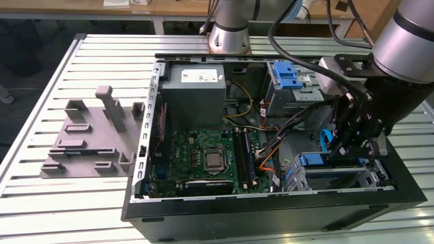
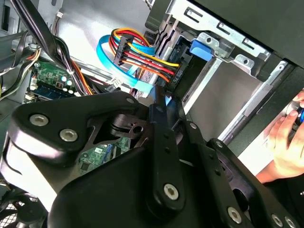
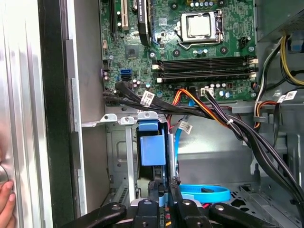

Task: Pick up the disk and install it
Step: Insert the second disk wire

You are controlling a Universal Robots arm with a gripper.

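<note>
Open computer case [image 1: 146, 152]: pincer [image 3: 164, 199] touching disk [image 3: 152, 149] in drive bay.

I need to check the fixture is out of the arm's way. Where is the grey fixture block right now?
The grey fixture block lies on the slatted table at the exterior view's left, just outside the open computer case.

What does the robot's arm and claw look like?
The arm is a thick, round silver-grey tube. Black cables run along it. The claw is black, built from flat metal bars joined with round silver bolts, like a skeleton hand.
</note>
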